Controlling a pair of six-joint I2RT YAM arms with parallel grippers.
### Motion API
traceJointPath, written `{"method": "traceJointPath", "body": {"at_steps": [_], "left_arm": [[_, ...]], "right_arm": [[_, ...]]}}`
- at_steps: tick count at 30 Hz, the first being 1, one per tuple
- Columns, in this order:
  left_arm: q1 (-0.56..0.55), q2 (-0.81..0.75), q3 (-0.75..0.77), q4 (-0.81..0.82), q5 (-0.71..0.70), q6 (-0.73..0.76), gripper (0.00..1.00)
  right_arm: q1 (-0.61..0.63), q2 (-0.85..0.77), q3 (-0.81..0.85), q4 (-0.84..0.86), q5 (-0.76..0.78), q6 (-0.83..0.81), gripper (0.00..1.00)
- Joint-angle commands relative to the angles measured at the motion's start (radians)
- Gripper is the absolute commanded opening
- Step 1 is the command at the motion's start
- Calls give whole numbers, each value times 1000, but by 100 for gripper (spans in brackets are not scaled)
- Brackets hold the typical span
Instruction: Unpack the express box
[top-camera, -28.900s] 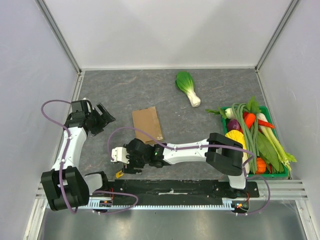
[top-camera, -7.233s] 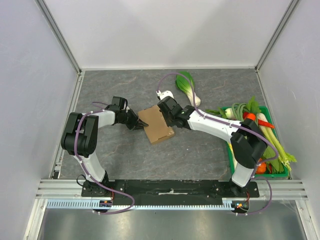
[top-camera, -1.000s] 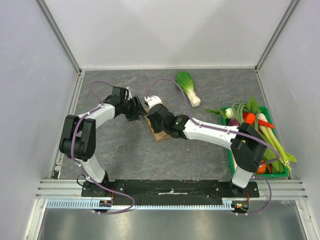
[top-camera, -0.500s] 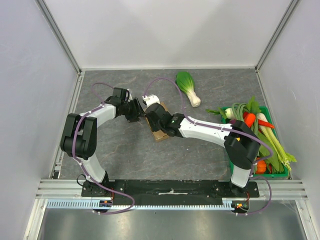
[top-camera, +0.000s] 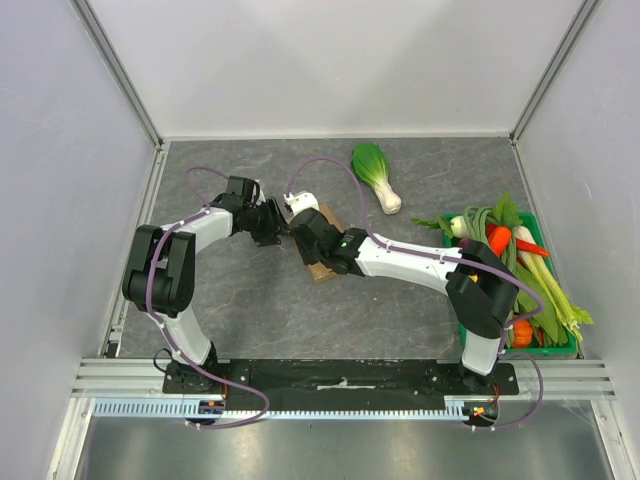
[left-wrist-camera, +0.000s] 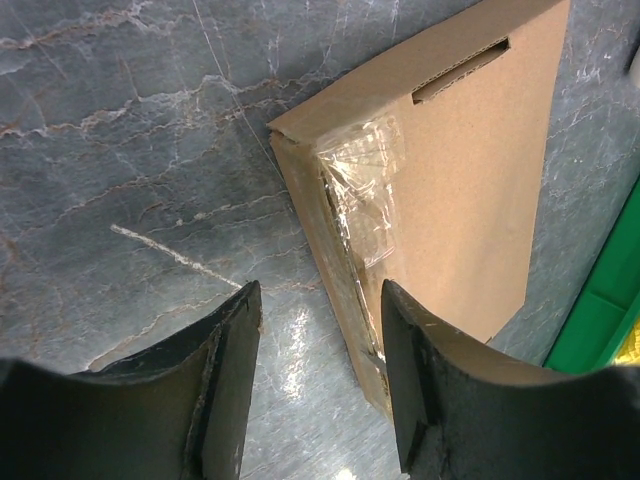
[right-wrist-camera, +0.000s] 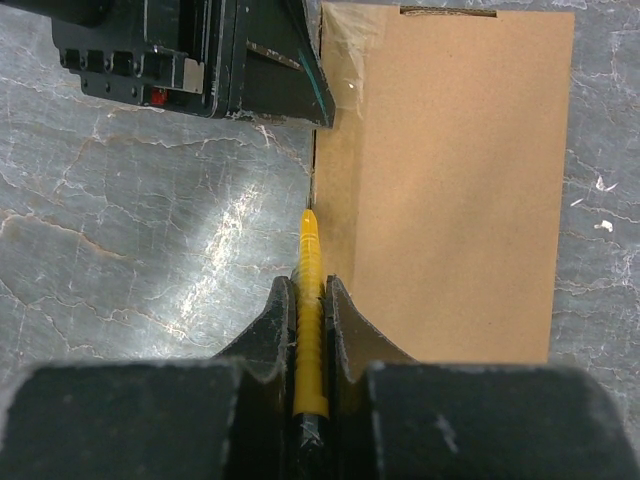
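Observation:
The express box (right-wrist-camera: 450, 180) is a flat brown cardboard box lying on the grey table, mostly hidden under my right arm in the top view (top-camera: 322, 264). Clear tape (left-wrist-camera: 365, 190) covers one corner of it. My right gripper (right-wrist-camera: 308, 285) is shut on a slim yellow cutter (right-wrist-camera: 310, 330) whose tip touches the box's left edge. My left gripper (left-wrist-camera: 322, 300) is open, its jaws astride the box's long side edge, with one finger (left-wrist-camera: 430, 400) over the top face. In the top view the left gripper (top-camera: 272, 222) and right gripper (top-camera: 303, 232) meet at the box's far-left end.
A green-and-white bok choy (top-camera: 375, 175) lies toward the back of the table. A green crate (top-camera: 545, 350) full of vegetables stands at the right. White walls enclose the table on three sides.
My right gripper has moved toward the back, to the box's edge with the cutter. The left gripper has come to the box's corner.

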Motion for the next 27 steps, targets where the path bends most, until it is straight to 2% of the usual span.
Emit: {"method": "traceJointPath", "body": {"at_steps": [1, 19, 27], "left_arm": [[-3, 14, 14, -3, -21, -3, 57], [-4, 28, 23, -17, -34, -1, 55], [-3, 37, 29, -30, -45, 1, 55]], "right_arm": [[5, -35, 48, 14, 40, -1, 0], [5, -12, 60, -12, 48, -4, 0], [5, -64, 45, 34, 48, -13, 0]]}}
